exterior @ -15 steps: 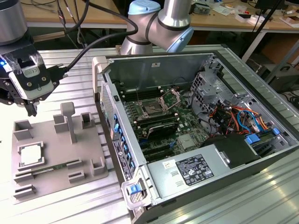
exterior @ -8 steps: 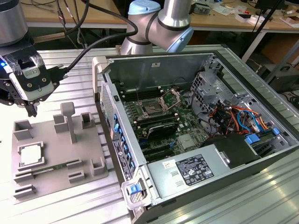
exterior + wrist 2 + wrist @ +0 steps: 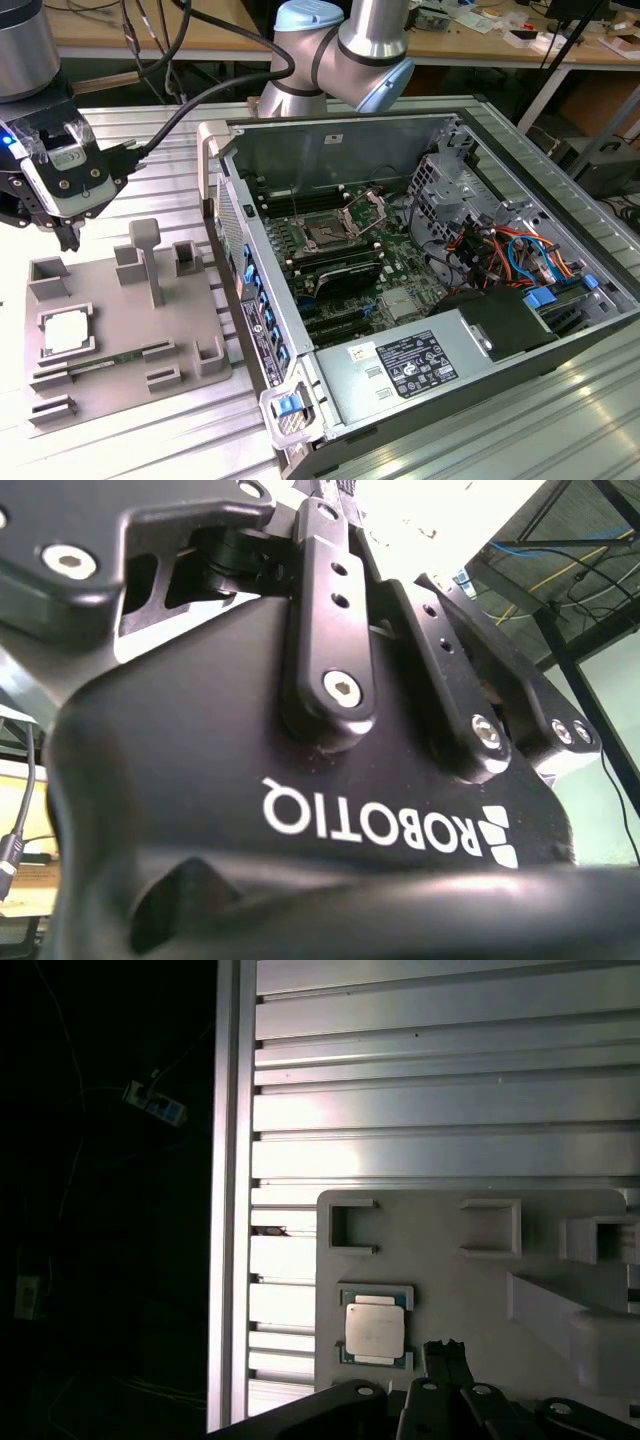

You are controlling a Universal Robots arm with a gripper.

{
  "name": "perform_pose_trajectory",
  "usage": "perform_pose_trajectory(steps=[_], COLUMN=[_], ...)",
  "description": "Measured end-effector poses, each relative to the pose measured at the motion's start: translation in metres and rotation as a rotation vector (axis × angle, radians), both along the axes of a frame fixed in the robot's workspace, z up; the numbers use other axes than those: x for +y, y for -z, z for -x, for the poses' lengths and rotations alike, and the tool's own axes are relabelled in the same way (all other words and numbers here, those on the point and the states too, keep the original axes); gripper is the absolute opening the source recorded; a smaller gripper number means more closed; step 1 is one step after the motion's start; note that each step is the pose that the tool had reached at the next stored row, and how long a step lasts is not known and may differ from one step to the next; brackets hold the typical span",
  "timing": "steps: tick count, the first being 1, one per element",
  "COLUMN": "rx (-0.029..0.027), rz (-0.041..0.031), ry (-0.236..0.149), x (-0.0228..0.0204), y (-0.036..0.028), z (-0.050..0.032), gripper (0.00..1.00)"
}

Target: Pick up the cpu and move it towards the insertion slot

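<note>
Risk first: cpu [image 3: 68,332] lies flat in a framed pocket of the grey tray [image 3: 105,292], lower left of the exterior view, not yet picked up. The gripper [image 3: 66,232] hangs over the tray's far edge in the upper left, well apart from the chip; it's pressed together, holding nothing. Thin, flat, smooth part w/ a rim close around it, so an off-centre grab could tilt it, jam it vs the rim or let it slip. The tray's raised blocks [image 3: 150,262] stand near the way down & could get clipped. Target insertion slot [image 3: 327,236] sits mid-frame inside the open pc case [image 3: 330,150], bracket [image 3: 366,208] hinged up. The case's side wall stands between tray & slot, so a low carry could strike it, and a dropped chip could hurt the socket. Writing: white maker's lettering [image 3: 380,830] on the gripper body in the second wrist view. Also a white printed label [image 3: 415,365] on the power supply, lower centre of the exterior view, too small to read.
</note>
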State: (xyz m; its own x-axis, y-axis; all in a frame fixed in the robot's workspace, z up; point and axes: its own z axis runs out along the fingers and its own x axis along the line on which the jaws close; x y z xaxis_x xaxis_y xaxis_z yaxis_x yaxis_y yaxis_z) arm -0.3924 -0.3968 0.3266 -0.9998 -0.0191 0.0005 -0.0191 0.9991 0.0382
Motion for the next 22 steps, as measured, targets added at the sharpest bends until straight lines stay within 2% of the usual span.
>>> perform_pose_trajectory(steps=[22], rx=[0.0000], rz=[0.0000], ry=[0.000], x=[0.0000], y=[0.0043], z=[0.0000], gripper=[0.11])
